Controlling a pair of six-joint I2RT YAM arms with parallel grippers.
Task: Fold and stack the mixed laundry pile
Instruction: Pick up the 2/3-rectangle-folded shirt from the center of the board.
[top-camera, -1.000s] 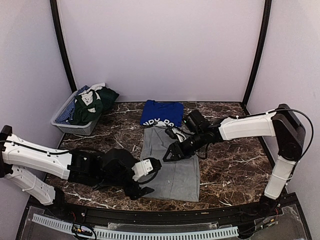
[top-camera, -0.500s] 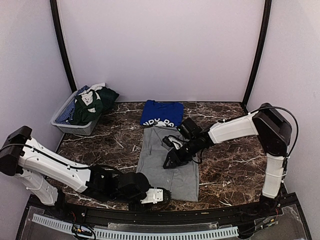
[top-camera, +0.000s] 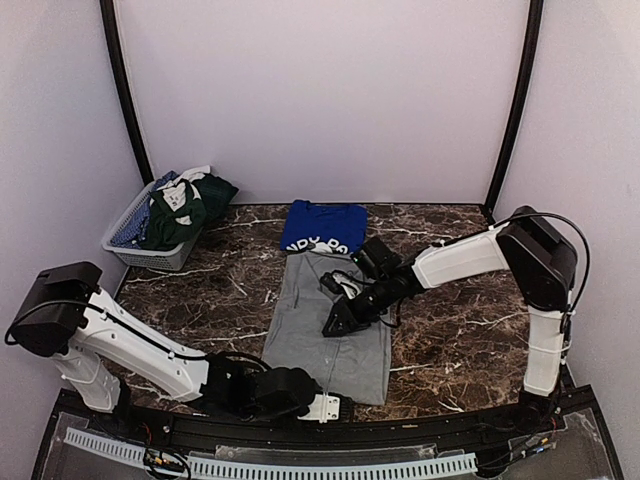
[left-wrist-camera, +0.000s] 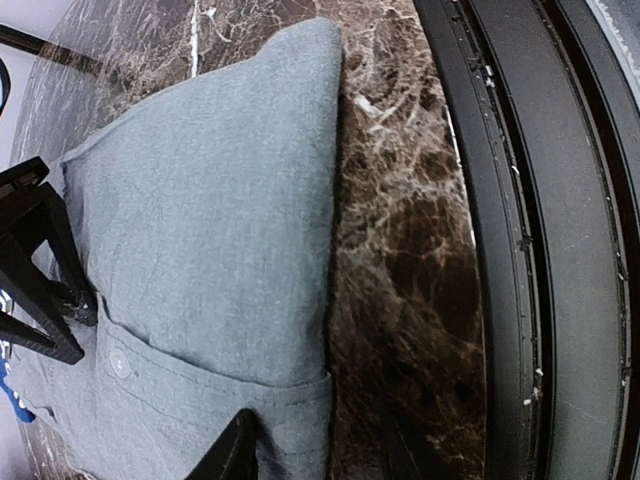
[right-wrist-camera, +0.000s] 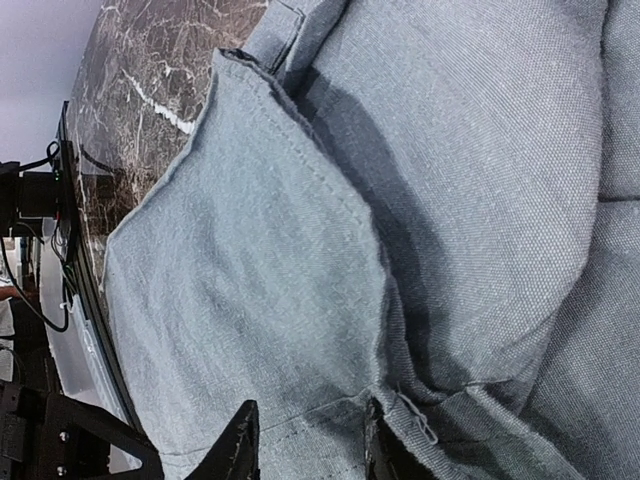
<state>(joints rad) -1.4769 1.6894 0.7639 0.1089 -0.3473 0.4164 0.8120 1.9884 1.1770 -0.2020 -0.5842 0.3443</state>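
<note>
so you're starting the fold on the grey shirt (left-wrist-camera: 200, 220): its hem sits inside the left gripper (left-wrist-camera: 315, 450), a crease inside the right gripper (right-wrist-camera: 305, 445), both narrow, grip unclear. next, pinch and lift.

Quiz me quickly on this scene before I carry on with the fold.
1. True or false: the blue T-shirt lies on the table, beyond the grey shirt.
2. Which garment are the left gripper and the right gripper both at? A) blue T-shirt B) grey shirt C) a sock
3. In a word: what holds the unsorted clothes at the far left?

Key: 1 true; 2 B; 3 the basket.
</note>
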